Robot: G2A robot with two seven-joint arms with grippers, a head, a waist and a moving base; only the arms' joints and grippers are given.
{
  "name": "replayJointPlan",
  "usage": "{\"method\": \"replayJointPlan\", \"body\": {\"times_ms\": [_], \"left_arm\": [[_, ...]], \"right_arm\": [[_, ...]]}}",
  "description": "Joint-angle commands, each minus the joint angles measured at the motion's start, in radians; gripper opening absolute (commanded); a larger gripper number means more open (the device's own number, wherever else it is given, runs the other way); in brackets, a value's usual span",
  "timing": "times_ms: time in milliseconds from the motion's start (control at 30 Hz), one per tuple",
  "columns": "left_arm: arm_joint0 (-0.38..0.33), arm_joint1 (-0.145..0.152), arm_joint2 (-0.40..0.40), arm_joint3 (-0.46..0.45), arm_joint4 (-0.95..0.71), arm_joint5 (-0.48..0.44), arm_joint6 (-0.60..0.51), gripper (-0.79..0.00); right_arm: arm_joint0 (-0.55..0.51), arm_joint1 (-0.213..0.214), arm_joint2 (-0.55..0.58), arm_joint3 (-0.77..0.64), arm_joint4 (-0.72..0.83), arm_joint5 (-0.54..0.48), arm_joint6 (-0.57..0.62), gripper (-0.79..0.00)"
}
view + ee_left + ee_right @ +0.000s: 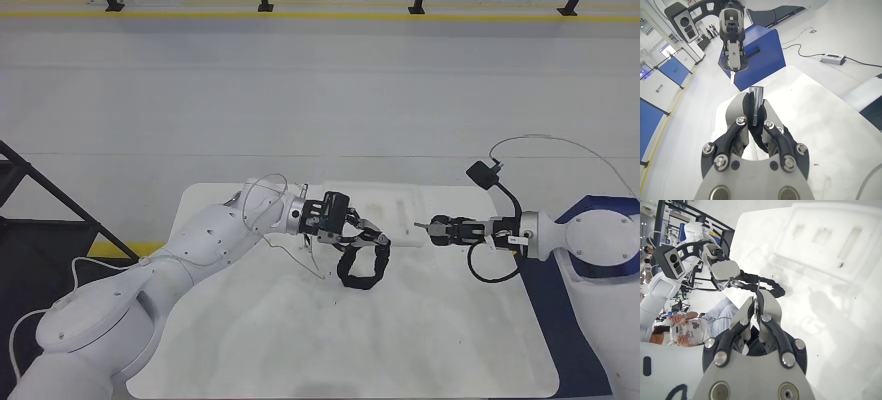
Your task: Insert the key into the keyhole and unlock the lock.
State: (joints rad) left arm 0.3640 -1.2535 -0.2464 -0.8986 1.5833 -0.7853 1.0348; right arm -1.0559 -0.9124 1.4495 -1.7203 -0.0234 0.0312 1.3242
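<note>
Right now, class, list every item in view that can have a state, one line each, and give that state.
Lock: held by the left tool, no key in it.
Key: gripped by the right tool, blade pointing toward the lock, not yet inserted.
Left tool: shut on the lock.
Right tool: shut on the key.
Foam tray: lying flat, slots look empty.

white table (300, 330), foam tray (810, 256) on it
</note>
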Motion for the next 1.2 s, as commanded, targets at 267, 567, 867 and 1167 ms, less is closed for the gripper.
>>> {"method": "replayJointPlan", "body": {"times_ms": [267,567,867,1167], "left_arm": [[0.004,-0.001,0.000,-0.001,-0.004,0.010,0.010,-0.785],[0.011,0.000,-0.002,-0.004,-0.006,0.017,-0.004,-0.785],[0.001,0.003,-0.032,-0.073,0.042,-0.030,-0.121,-0.785],[-0.016,-0.028,-0.042,-0.070,0.048,-0.087,-0.145,-0.785]], "right_arm": [[0.001,0.000,-0.001,0.002,0.000,0.000,-0.001,-0.785],[-0.015,0.004,-0.002,-0.030,-0.033,-0.013,-0.013,-0.785],[-0.001,0.026,0.014,-0.185,-0.116,0.072,0.114,-0.785],[0.034,0.042,0.009,-0.298,-0.155,0.178,0.203,-0.785]]}}
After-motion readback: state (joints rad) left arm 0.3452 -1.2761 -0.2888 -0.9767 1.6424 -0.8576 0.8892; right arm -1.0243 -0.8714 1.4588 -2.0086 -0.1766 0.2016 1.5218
